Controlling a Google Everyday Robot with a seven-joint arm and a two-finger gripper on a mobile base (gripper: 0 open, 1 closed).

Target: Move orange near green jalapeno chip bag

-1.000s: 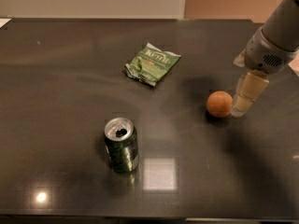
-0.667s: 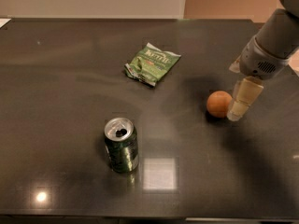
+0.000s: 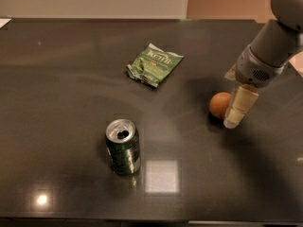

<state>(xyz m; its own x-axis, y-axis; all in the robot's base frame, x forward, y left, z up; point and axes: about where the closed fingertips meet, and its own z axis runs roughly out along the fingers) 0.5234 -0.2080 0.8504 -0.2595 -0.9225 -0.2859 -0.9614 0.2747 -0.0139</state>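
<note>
The orange [image 3: 219,104] lies on the dark table [image 3: 57,89], right of the middle. The green jalapeno chip bag [image 3: 154,64] lies flat further back and to the left, well apart from the orange. My gripper [image 3: 234,116] hangs from the grey arm [image 3: 265,56] at the right and reaches down to the table right against the orange's right side. It covers a little of the orange's right edge.
A dark green drink can [image 3: 123,146] with an open silver top stands at the front left of the middle. The table's far edge meets a pale wall [image 3: 94,1]. A ceiling light reflects on the tabletop next to the can.
My gripper has moved down and a little left, from beside and above the orange to close against its right side. The orange, bag and can have not moved.
</note>
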